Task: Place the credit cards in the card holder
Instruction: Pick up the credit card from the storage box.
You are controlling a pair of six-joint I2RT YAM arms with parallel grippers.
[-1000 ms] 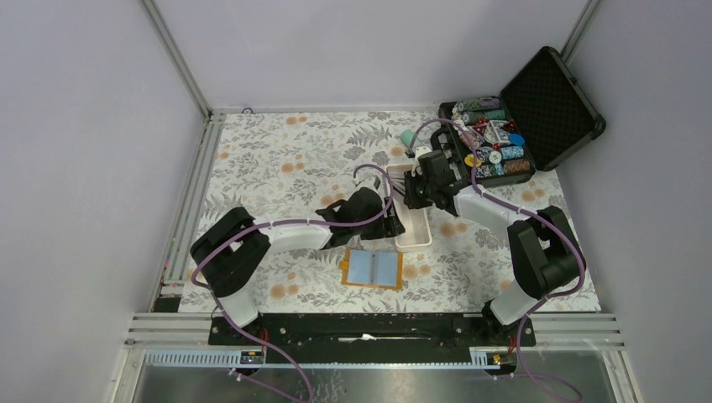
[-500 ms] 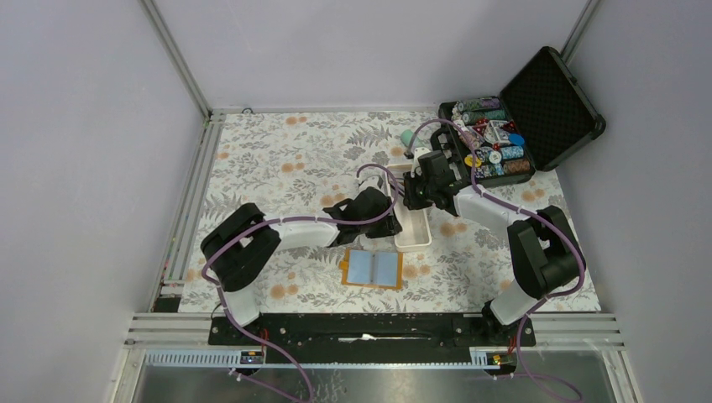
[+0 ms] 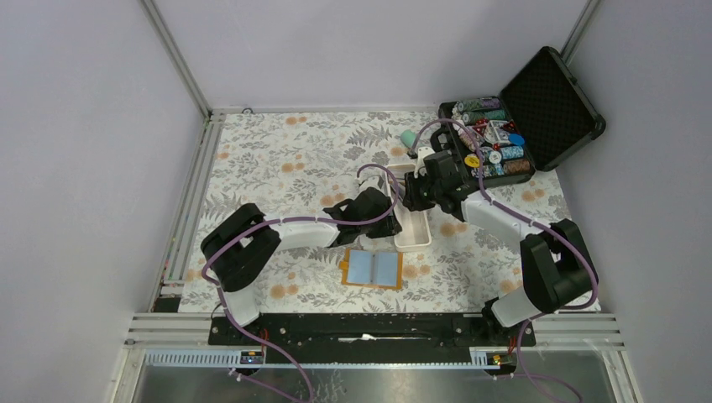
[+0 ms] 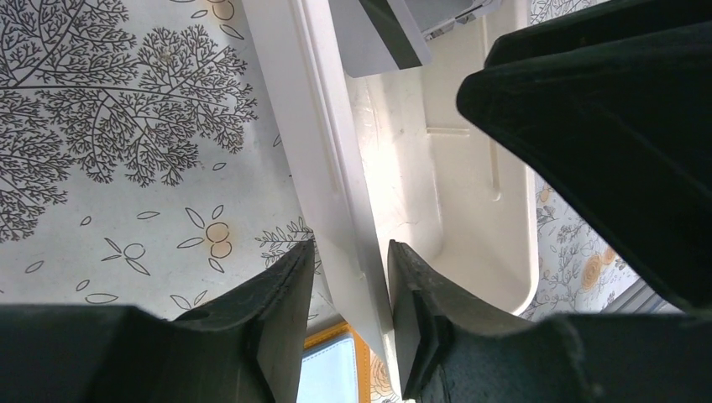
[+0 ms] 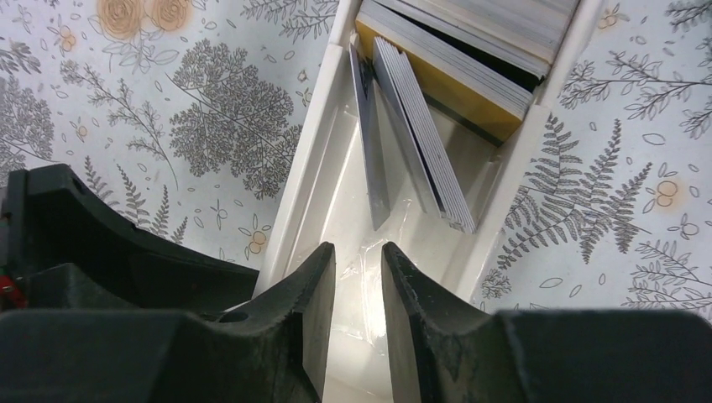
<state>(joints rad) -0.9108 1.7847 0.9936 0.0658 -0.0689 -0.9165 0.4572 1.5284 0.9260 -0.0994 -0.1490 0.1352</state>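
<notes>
Pale lilac-grey walls on three sides, plain, matte. Aluminium posts in both back corners. Counter top white, printed with grey ferns and orange flowers. Slotted aluminium rails along left and near edges. Light even, soft shadows.

The white tray between the left gripper's matt black fingers is smooth, glossy plastic. Ahead of the right gripper, the credit cards look like smooth plastic with matt grey faces. The flowered table cover is matt, possibly cloth.
</notes>
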